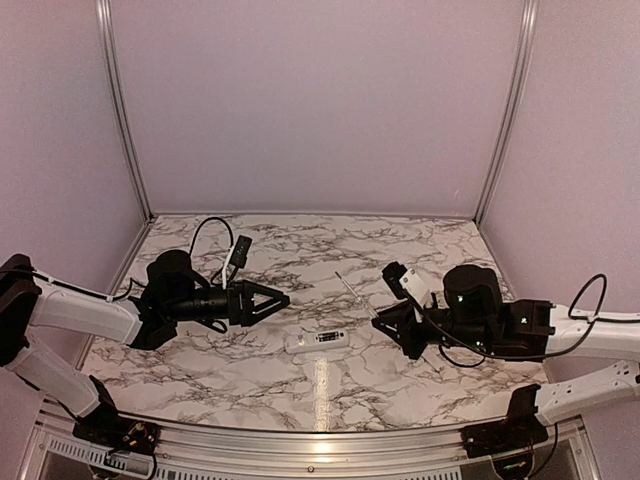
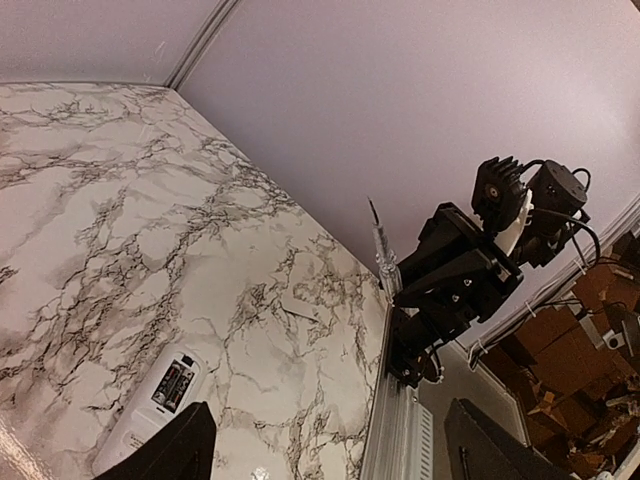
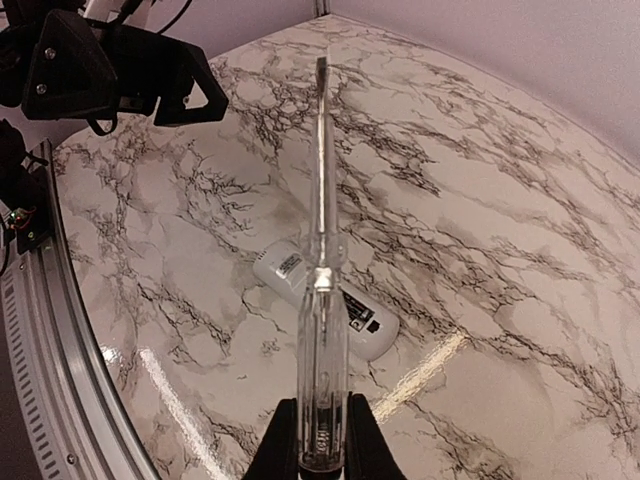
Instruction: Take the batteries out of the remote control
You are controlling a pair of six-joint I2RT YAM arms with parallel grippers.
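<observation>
Tight-closed right gripper [image 3: 322, 440] holds clear-handled slim metal screwdriver [image 3: 320, 250]; left gripper [image 1: 280, 299] wide open, empty
Slim white plastic remote control [image 1: 318, 340] lies on marble table [image 1: 420, 250] between arms, dark recess up; batteries [image 2: 172, 383] inside barely resolvable

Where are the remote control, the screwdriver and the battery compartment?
remote control [image 1: 318, 340]: top external view, middle of its white body.
screwdriver [image 3: 322, 385]: right wrist view, clear handle.
battery compartment [image 2: 172, 384]: left wrist view, dark recess.

Top cam: high at 6 o'clock, sees whole table [image 1: 430, 250]. L wrist: low, faces 3 o'clock. R wrist: faces 10 o'clock. All share remote control [image 1: 318, 340].
</observation>
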